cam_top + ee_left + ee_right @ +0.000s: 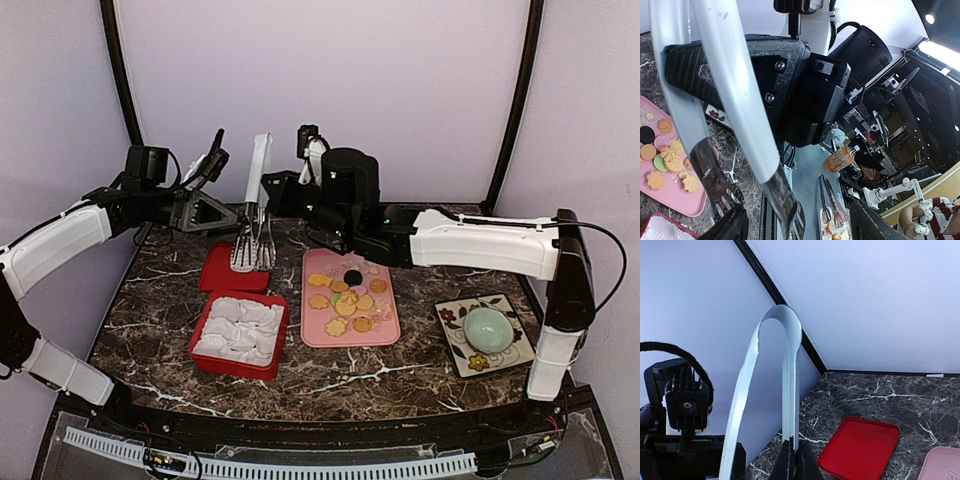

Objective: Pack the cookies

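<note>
White-handled tongs (256,190) stand upright just left of the pink tray (387,328), tips down, probably so they can lift biscuits without crushing them. The cookies (346,297) lie on that tray, not yet packed. The right claw (792,462) is pinched on the tongs; the left claw (801,225), farther left of the tray, is spread wide, gripping nothing
</note>
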